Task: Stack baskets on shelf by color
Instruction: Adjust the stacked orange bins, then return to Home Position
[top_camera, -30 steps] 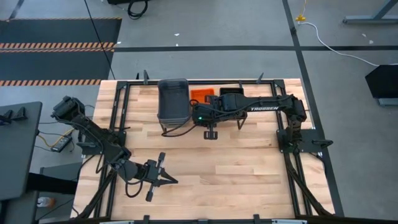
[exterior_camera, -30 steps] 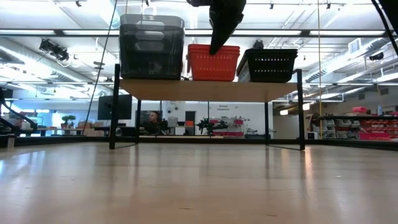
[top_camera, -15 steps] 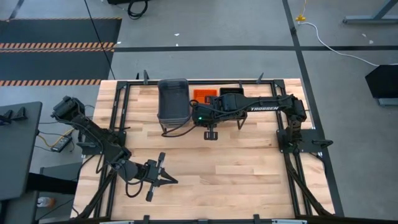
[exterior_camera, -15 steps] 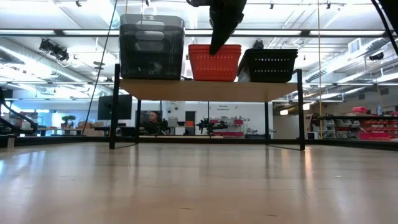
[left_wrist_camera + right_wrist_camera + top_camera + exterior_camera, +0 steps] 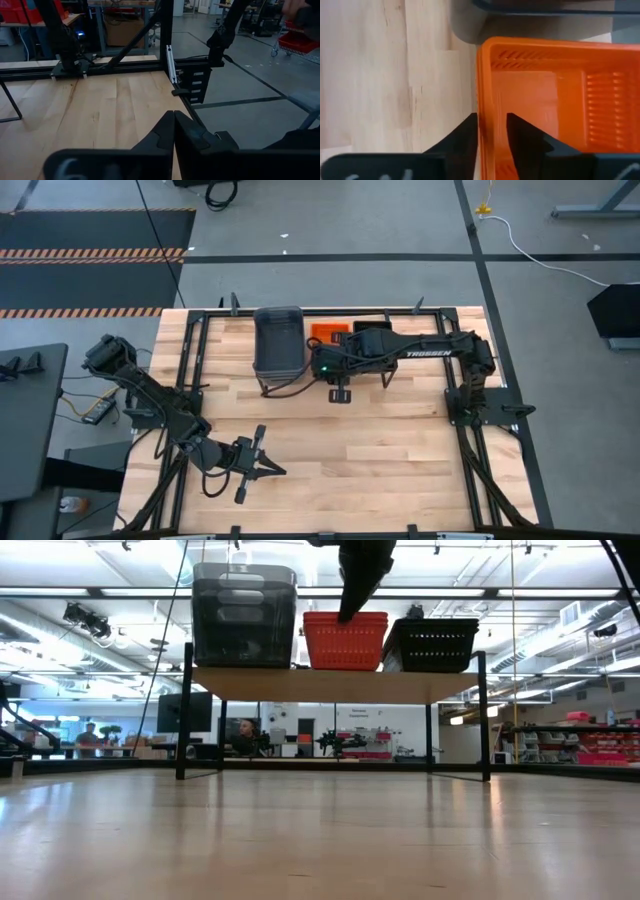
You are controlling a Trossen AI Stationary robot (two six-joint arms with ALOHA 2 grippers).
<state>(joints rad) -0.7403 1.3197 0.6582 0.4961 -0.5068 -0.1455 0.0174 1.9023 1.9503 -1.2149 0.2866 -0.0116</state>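
Note:
The shelf (image 5: 340,685) stands at the table's far side and carries three lots of baskets on its wooden top: grey (image 5: 245,615) at the left, orange (image 5: 345,640) in the middle, black (image 5: 430,645) at the right. My right gripper (image 5: 348,612) reaches down from above onto the orange basket (image 5: 545,100) and is opening around its rim. My left gripper (image 5: 272,470) waits raised near the table's near left corner, shut and empty (image 5: 173,117). My right gripper is letting go of the rim of the orange basket's near wall (image 5: 483,107). One finger (image 5: 465,137) is outside the wall and one (image 5: 522,135) is inside the basket. The fingers point down, across the rim. The basket sits level on the shelf top.
The grey baskets (image 5: 278,340) stand close to the orange basket's left side, the black basket (image 5: 372,328) close to its right. The black arm frames (image 5: 470,405) run along the table's left and right edges. Bare wooden table (image 5: 350,450) lies between shelf and near edge.
My right gripper has opened slightly, and the orange basket has stayed on the shelf top. It has stayed level.

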